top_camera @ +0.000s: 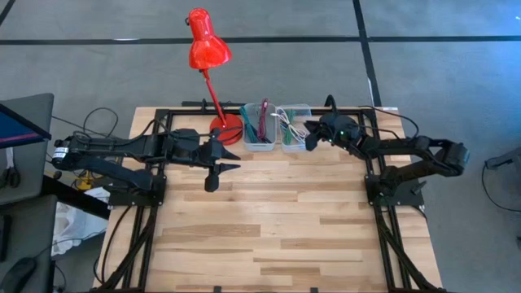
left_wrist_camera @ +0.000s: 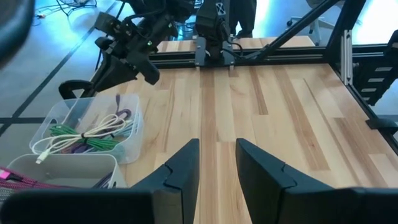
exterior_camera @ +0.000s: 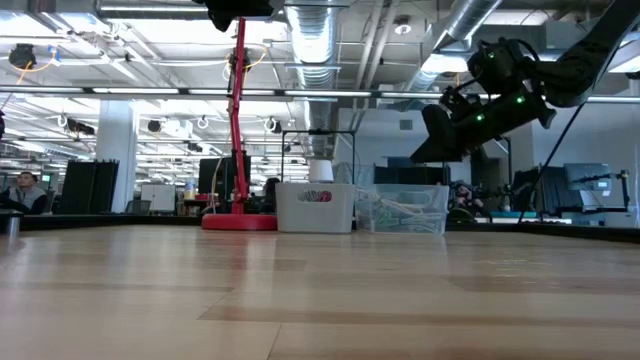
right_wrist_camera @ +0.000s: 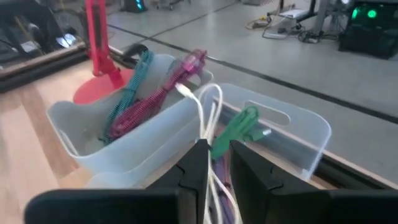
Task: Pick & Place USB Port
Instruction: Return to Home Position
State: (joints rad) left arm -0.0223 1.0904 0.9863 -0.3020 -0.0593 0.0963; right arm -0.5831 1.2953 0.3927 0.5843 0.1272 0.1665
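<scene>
Two clear bins stand side by side at the table's far edge. The right bin [top_camera: 295, 107] [right_wrist_camera: 298, 134] holds white cables [right_wrist_camera: 208, 102] [left_wrist_camera: 74, 140] and green cables [right_wrist_camera: 239, 124]. A white plug end [right_wrist_camera: 185, 91] points toward the left bin [top_camera: 259, 146] [right_wrist_camera: 124, 149], which holds pink and teal cables. My right gripper [top_camera: 308, 140] [exterior_camera: 425, 150] [right_wrist_camera: 219, 152] hovers above the right bin's near rim, its fingers a narrow gap apart, with the cables showing through the gap. My left gripper [top_camera: 224, 175] [left_wrist_camera: 217, 155] waits open over the table, left of the bins.
A red desk lamp [top_camera: 207, 49] stands with its base [top_camera: 226, 130] just left of the bins. A black frame rail [left_wrist_camera: 267, 56] runs along the table's edges. Bare wood [top_camera: 277, 220] spreads across the middle and near side.
</scene>
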